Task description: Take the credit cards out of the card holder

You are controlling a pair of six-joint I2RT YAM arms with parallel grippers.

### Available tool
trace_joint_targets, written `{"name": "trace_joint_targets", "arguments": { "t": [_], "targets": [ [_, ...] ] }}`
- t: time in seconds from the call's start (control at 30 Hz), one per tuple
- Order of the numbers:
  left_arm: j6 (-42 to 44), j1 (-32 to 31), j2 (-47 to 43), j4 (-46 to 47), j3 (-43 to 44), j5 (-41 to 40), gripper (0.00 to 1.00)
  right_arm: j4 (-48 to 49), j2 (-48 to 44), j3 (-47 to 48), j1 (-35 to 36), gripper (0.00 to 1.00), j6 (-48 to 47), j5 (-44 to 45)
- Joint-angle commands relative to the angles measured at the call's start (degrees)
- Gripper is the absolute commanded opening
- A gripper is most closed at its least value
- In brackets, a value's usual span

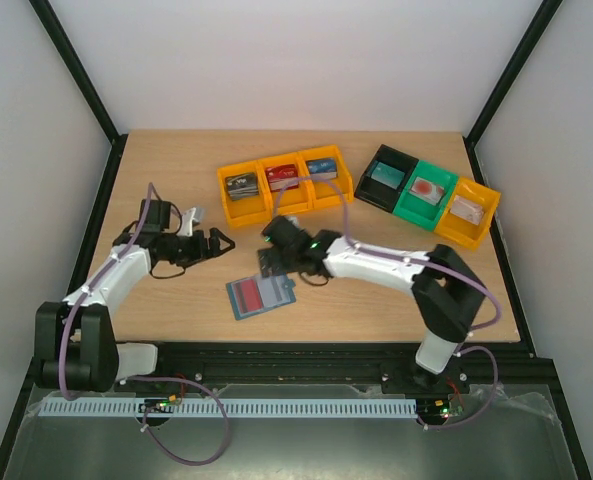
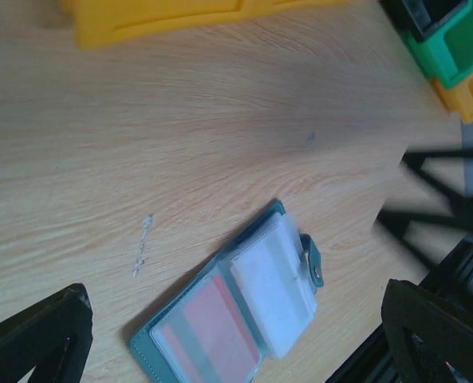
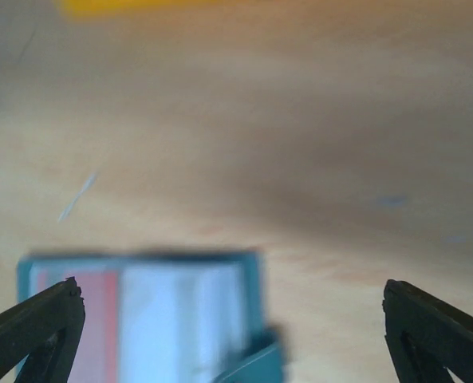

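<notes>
**While both grippers stand apart, the card holder lies open on the table**

Although the right gripper (image 1: pixel 274 258) hangs just over the far edge of the card holder (image 1: pixel 264 295), its fingers are spread wide and grip nothing. In the right wrist view the holder shows blurred between and below the two fingertips. The left gripper (image 1: pixel 221 243) is farther from the holder, off its far left corner, and its fingers are also wide apart and empty.

The holder rests flat on the wooden table (image 1: pixel 176 170), spread open with its snap tab (image 2: pixel 312 259) at one edge. A red card (image 2: pixel 208 319) sits in one clear sleeve; the sleeve beside it looks pale.

Beyond the holder stands a yellow three-part bin (image 1: pixel 281 205) with a card in each compartment. Beyond and right of the holder sit a black bin (image 1: pixel 368 180), a green bin (image 1: pixel 411 210) and another yellow bin (image 1: pixel 456 232), each with a card inside.
</notes>
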Motion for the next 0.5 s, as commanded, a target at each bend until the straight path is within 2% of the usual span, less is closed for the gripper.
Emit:
{"name": "trace_joint_targets", "arguments": {
  "t": [0.0,0.17,0.47],
  "targets": [
    [-9.57,1.75,-2.95,9.6,-5.32,-1.58,0.99,-4.63,6.24,4.26,8.21,0.99,3.65,2.42],
    [-12.05,2.78,-5.9,14.2,-10.02,-3.64,1.0,-7.45,12.56,5.95,12.43,0.99,6.07,4.96],
    [-13.51,3.02,-9.64,19.06,-14.23,-2.92,0.99,-7.88,11.78,1.01,14.38,0.99,9.32,9.49]
  ]
}}
